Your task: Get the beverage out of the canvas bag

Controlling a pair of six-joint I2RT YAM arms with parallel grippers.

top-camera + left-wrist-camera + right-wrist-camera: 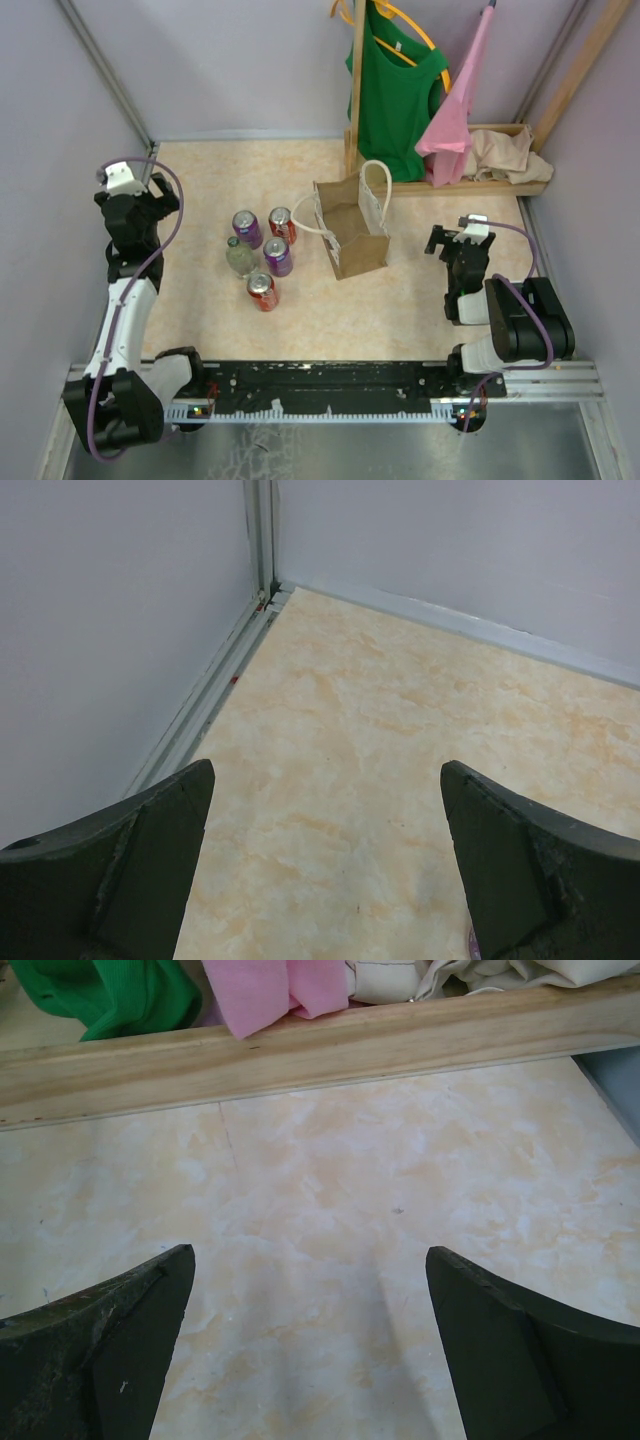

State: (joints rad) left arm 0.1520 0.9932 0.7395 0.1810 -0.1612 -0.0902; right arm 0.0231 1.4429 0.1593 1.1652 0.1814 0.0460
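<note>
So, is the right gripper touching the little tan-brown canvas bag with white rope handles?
Apart. The top view shows bare marbled tabletop between the open right gripper and the tan-brown canvas bag.

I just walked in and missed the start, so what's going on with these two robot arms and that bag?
Nothing is being handled right now. The left hand and the right hand are both open and empty, one at each side of the table. The canvas bag stands upright in the middle, touched by neither, with a cluster of drink cans beside it on the left arm's side. Whether a drink is inside can't be seen.
</note>
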